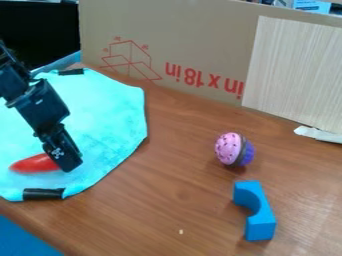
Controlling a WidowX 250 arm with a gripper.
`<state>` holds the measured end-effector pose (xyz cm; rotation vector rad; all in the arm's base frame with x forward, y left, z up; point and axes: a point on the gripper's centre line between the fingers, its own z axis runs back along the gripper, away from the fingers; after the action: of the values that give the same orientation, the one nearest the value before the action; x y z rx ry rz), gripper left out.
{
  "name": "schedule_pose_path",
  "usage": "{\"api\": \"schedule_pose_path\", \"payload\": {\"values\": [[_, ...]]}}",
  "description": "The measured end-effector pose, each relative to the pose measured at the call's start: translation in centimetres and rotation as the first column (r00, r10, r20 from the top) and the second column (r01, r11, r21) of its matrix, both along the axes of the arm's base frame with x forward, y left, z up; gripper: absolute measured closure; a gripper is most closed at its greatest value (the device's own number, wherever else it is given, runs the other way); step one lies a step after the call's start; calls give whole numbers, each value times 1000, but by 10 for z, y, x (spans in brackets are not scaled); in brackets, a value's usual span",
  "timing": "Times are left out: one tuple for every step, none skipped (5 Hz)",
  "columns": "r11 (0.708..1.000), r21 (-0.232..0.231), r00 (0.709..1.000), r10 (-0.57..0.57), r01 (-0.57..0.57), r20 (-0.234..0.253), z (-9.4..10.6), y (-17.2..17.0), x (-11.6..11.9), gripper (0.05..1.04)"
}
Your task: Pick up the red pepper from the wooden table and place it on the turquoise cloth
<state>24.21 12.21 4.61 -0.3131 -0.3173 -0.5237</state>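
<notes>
My gripper (69, 167): at red object (32, 164), over turquoise cloth (110, 115); whether pinching, I cannot tell. Off cloth: pink-and-purple toy (230, 148), blue block (262, 220).

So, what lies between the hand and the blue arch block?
From the hand, first turquoise cloth, then brown tabletop up to the blue arch block, in the camera view.

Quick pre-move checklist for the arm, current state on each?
1. Tool at the red object: ok, at its right end in the picture.
2. Red object gripped: cannot tell.
3. Cloth taped at its edge: ok at two spots, black tape visible.
4. Pink-and-purple toy off the cloth: ok, on the table.
5. Blue block apart from the toy: ok.
</notes>
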Motion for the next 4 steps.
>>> {"api": "schedule_pose_path", "payload": {"values": [[1000,-12,1000,26,-26,-10,0,-1,0,130],[999,-48,999,24,-25,-29,3,-5,-2,76],[994,-100,998,36,-41,-48,12,-5,-4,82],[989,-66,989,124,-129,-82,32,2,-5,83]]}}
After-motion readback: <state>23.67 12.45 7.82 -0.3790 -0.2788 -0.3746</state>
